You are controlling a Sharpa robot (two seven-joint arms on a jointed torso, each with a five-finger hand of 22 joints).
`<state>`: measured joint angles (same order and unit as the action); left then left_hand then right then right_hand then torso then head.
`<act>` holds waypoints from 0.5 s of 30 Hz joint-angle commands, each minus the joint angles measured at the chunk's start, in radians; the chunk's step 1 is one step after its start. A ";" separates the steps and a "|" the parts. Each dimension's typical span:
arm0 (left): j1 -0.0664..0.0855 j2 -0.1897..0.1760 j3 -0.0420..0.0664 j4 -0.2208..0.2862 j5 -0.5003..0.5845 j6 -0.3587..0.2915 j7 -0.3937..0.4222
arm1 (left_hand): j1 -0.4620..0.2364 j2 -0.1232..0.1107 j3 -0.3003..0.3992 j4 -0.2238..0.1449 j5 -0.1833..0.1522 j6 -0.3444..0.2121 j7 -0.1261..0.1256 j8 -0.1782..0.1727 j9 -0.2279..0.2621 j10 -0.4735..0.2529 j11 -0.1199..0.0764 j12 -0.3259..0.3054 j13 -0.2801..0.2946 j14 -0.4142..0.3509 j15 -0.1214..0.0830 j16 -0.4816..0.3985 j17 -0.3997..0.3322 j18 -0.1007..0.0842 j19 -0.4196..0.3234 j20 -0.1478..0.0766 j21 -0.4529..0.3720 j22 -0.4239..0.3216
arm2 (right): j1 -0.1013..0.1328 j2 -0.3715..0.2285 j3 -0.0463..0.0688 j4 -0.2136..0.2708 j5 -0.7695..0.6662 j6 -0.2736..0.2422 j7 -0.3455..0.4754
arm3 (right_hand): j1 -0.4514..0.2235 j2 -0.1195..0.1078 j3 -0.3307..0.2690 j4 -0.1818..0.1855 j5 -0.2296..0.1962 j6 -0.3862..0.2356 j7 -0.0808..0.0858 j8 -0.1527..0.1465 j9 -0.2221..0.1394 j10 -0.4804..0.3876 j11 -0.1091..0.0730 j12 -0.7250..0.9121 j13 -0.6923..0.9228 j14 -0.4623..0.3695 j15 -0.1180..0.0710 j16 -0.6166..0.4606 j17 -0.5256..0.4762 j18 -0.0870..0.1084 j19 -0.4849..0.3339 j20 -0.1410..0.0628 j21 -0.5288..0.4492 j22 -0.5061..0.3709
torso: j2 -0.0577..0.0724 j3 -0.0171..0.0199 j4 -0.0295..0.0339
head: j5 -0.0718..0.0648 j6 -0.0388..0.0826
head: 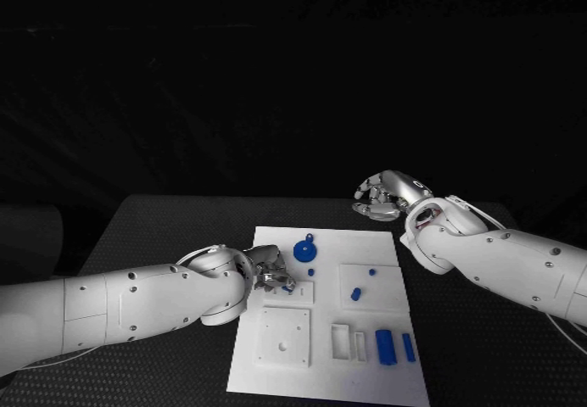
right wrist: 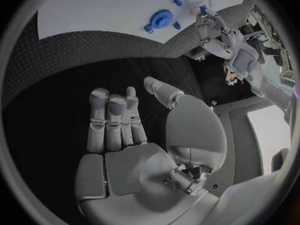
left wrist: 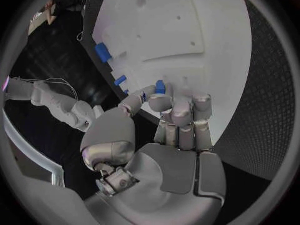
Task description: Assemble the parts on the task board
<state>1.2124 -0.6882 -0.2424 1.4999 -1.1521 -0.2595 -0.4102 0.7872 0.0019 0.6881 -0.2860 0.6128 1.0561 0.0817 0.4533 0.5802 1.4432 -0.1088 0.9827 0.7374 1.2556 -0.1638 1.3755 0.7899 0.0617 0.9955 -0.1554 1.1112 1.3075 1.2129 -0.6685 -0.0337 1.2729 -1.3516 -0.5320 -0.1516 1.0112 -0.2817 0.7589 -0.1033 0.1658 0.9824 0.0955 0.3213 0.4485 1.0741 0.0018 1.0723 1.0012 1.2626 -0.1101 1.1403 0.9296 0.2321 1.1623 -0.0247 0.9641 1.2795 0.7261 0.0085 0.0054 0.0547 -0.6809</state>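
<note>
On the left, silver left hand (head: 271,275) over the left side of the flat white rectangular task board (head: 367,377), fingertips pinching a small blue peg-like part (head: 287,289) above a small raised white oblong plate; same pinch plain in the left wrist view, blue part (left wrist: 160,87) between thumb and fingertips (left wrist: 161,102), just over the board (left wrist: 206,30).

Just beside that hand, toward the board's far edge, a round blue toothed gear part (head: 304,249) with a small tab, lying flat; near it a tiny blue stub (head: 310,272). In the right wrist view, the gear (right wrist: 159,21) reads as a notched disc on the white board.

Nearer the robot, a larger white square block (head: 282,336) with a small hole in it. Next, a white open rectangular frame (head: 346,341). Further along, 2 small blue pegs on a raised white plate, one at (head: 368,273), one at (head: 356,294). Then 2 blue cylindrical parts lying side by side, the thicker (head: 385,347) and the thinner (head: 409,347).

On the right, silver right hand (head: 389,195) over the black textured table (head: 171,229) beyond the board's far right corner, well apart from the parts, fingers loosely curled, nothing in them; in its wrist view, fingers (right wrist: 112,120) side by side, thumb set apart.
</note>
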 commanded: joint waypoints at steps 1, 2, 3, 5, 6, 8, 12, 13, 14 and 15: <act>-0.002 0.004 0.000 -0.002 -0.028 0.018 -0.008 | -0.001 0.016 0.020 -0.005 0.043 0.216 -0.118 0.062 0.190 -0.018 -0.024 0.007 0.001 0.035 -0.027 0.005 -0.002 0.015 0.005 -0.112 0.007 0.017 | 0.000 0.001 0.000 0.000 0.003 0.010 0.007 | -0.010 0.002 -0.006 0.002 0.006 0.005 0.015 -0.005 0.001 -0.007 -0.003 -0.003 -0.001 -0.006 0.002 -0.003 0.002 0.030 -0.007 0.002 -0.005 0.001 | 0.000 -0.0003 0.0000 | 0.002 0.000; -0.003 0.005 0.000 -0.003 -0.028 0.020 -0.009 | -0.001 0.016 0.020 -0.005 0.042 0.216 -0.118 0.062 0.191 -0.018 -0.024 0.007 0.001 0.035 -0.027 0.005 -0.002 0.015 0.005 -0.112 0.007 0.017 | 0.000 0.001 0.000 0.000 0.003 0.010 0.007 | -0.010 0.002 -0.006 0.002 0.008 0.005 0.015 -0.005 0.001 -0.007 -0.003 -0.003 -0.002 -0.007 0.002 -0.004 0.002 0.030 -0.007 0.002 -0.005 0.001 | 0.001 -0.0003 0.0000 | 0.001 0.000; -0.003 0.005 0.000 -0.005 -0.028 0.022 -0.010 | -0.002 0.017 0.020 -0.005 0.042 0.215 -0.118 0.063 0.191 -0.018 -0.024 0.008 0.001 0.035 -0.027 0.005 -0.003 0.015 0.005 -0.112 0.007 0.017 | 0.000 0.001 0.000 0.000 0.003 0.010 0.007 | -0.010 0.002 -0.007 0.002 0.010 0.005 0.015 -0.005 0.001 -0.007 -0.003 -0.003 -0.002 -0.007 0.002 -0.004 0.002 0.030 -0.007 0.002 -0.005 0.002 | 0.001 -0.0004 -0.0002 | 0.001 0.000; -0.004 0.007 0.000 -0.007 -0.028 0.026 -0.011 | -0.003 0.018 0.020 -0.005 0.040 0.214 -0.118 0.064 0.191 -0.019 -0.024 0.009 0.001 0.035 -0.027 0.006 -0.004 0.015 0.006 -0.112 0.008 0.017 | 0.000 0.001 0.000 0.000 0.003 0.010 0.007 | -0.010 0.002 -0.007 0.002 0.012 0.005 0.015 -0.005 0.002 -0.007 -0.003 -0.002 -0.002 -0.007 0.002 -0.004 0.002 0.030 -0.007 0.002 -0.005 0.002 | 0.000 -0.0007 -0.0002 | 0.001 -0.001; -0.004 0.007 0.000 -0.007 -0.028 0.026 -0.011 | -0.004 0.019 0.020 -0.005 0.039 0.214 -0.118 0.064 0.191 -0.019 -0.024 0.010 0.001 0.035 -0.027 0.006 -0.004 0.015 0.005 -0.112 0.008 0.017 | 0.000 0.000 0.000 0.001 0.003 0.010 0.007 | -0.010 0.003 -0.007 0.002 0.013 0.005 0.015 -0.005 0.002 -0.007 -0.003 -0.002 -0.002 -0.007 0.002 -0.004 0.002 0.030 -0.007 0.002 -0.005 0.002 | 0.000 -0.0006 -0.0002 | 0.001 -0.001; -0.005 0.008 0.000 -0.009 -0.028 0.029 -0.012 | -0.006 0.020 0.019 -0.004 0.034 0.212 -0.118 0.066 0.192 -0.021 -0.024 0.012 0.000 0.035 -0.027 0.006 -0.006 0.015 0.005 -0.112 0.009 0.017 | 0.000 0.000 0.000 0.001 0.004 0.010 0.007 | -0.010 0.003 -0.007 0.002 0.018 0.005 0.015 -0.005 0.002 -0.008 -0.003 -0.002 -0.003 -0.007 0.002 -0.004 0.003 0.030 -0.007 0.002 -0.006 0.002 | 0.000 -0.0006 -0.0003 | 0.002 -0.001; -0.007 0.010 0.000 -0.014 -0.026 0.031 -0.012 | -0.012 0.023 0.019 -0.003 0.020 0.210 -0.118 0.070 0.193 -0.023 -0.024 0.016 -0.002 0.034 -0.027 0.007 -0.011 0.016 0.005 -0.111 0.009 0.016 | 0.000 0.000 0.000 0.001 0.004 0.011 0.007 | -0.010 0.003 -0.008 0.001 0.024 0.005 0.015 -0.005 0.002 -0.008 -0.003 -0.001 -0.003 -0.007 0.001 -0.004 0.003 0.030 -0.007 0.002 -0.006 0.003 | 0.000 -0.0004 0.0004 | 0.000 -0.001; -0.007 0.011 0.000 -0.015 -0.026 0.029 -0.013 | -0.013 0.024 0.019 -0.003 0.016 0.209 -0.117 0.071 0.193 -0.024 -0.024 0.017 -0.003 0.034 -0.027 0.008 -0.012 0.016 0.005 -0.111 0.009 0.016 | 0.000 0.000 0.000 0.002 0.004 0.011 0.007 | -0.010 0.003 -0.008 0.001 0.025 0.005 0.015 -0.005 0.002 -0.008 -0.003 -0.001 -0.004 -0.007 0.001 -0.004 0.003 0.030 -0.007 0.001 -0.006 0.003 | 0.000 -0.0006 0.0001 | 0.000 -0.001; -0.008 0.012 0.000 -0.016 -0.026 0.029 -0.012 | -0.015 0.025 0.019 -0.002 0.012 0.208 -0.117 0.072 0.193 -0.025 -0.024 0.018 -0.004 0.033 -0.027 0.008 -0.013 0.016 0.005 -0.111 0.009 0.016 | 0.000 0.000 0.000 0.002 0.004 0.011 0.007 | -0.010 0.003 -0.008 0.001 0.027 0.005 0.015 -0.005 0.002 -0.008 -0.003 -0.001 -0.004 -0.007 0.002 -0.004 0.004 0.030 -0.007 0.001 -0.006 0.003 | 0.000 -0.0005 0.0000 | 0.000 -0.001; -0.008 0.013 0.000 -0.017 -0.025 0.030 -0.012 | -0.016 0.026 0.019 -0.002 0.007 0.206 -0.117 0.072 0.193 -0.025 -0.024 0.019 -0.005 0.033 -0.027 0.008 -0.015 0.016 0.005 -0.111 0.009 0.015 | 0.000 0.000 0.000 0.002 0.004 0.011 0.007 | -0.010 0.003 -0.008 0.001 0.028 0.005 0.015 -0.005 0.002 -0.008 -0.003 -0.001 -0.004 -0.007 0.002 -0.004 0.004 0.030 -0.007 0.001 -0.006 0.003 | 0.000 -0.0004 -0.0003 | 0.000 0.000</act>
<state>1.2054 -0.6790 -0.2424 1.4827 -1.1707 -0.2428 -0.4206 0.7701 0.0189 0.6888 -0.2854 0.6275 1.0561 0.0817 0.4550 0.6088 1.4417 -0.1072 0.9985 0.7339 1.2569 -0.1625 1.3793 0.7760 0.0617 0.9954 -0.1553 1.1150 1.3073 1.2129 -0.6687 -0.0337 1.2737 -1.3487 -0.5311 -0.1514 1.0112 -0.2817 0.7561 -0.1006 0.1903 0.9817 0.0962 0.3213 0.4495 1.0704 -0.0019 1.0724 0.9986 1.2624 -0.1099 1.1404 0.9317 0.2321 1.1623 -0.0245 0.9641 1.2808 0.7264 0.0081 0.0054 0.0553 -0.6821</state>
